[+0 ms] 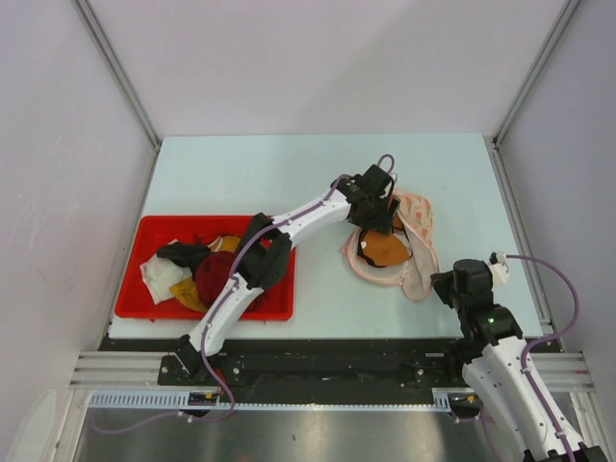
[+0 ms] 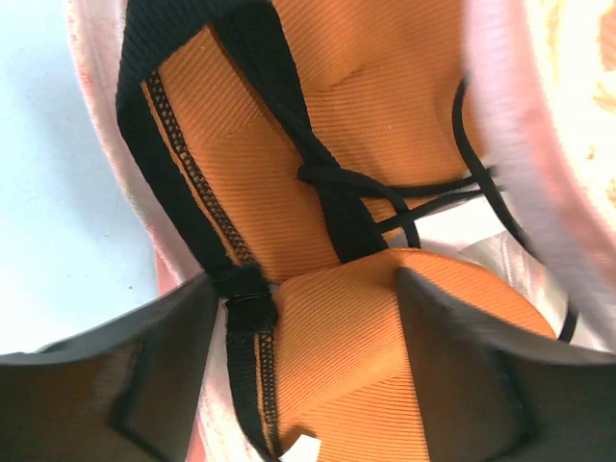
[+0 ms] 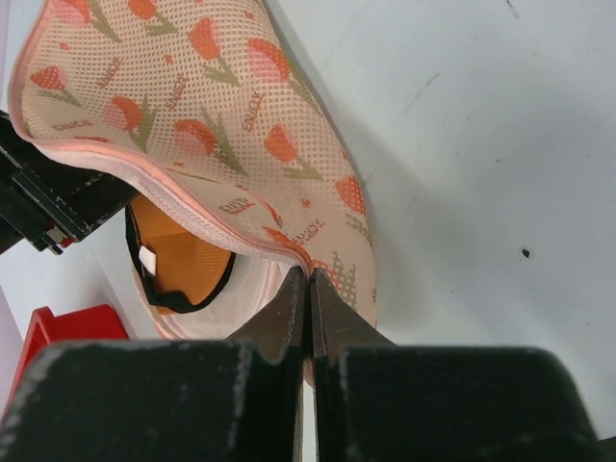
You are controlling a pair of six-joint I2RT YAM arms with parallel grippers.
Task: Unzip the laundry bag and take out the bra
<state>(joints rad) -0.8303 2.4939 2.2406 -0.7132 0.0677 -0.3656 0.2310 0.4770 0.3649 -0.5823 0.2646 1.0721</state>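
You've got the laundry bag (image 3: 192, 106) open, right gripper (image 3: 308, 274) pinching its rim; now close the wide left gripper (image 2: 303, 279) on the bra (image 2: 366, 125) and lift.

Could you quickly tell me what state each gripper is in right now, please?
Left gripper: open, jaws either side of the bra.
Right gripper: shut on the laundry bag rim.
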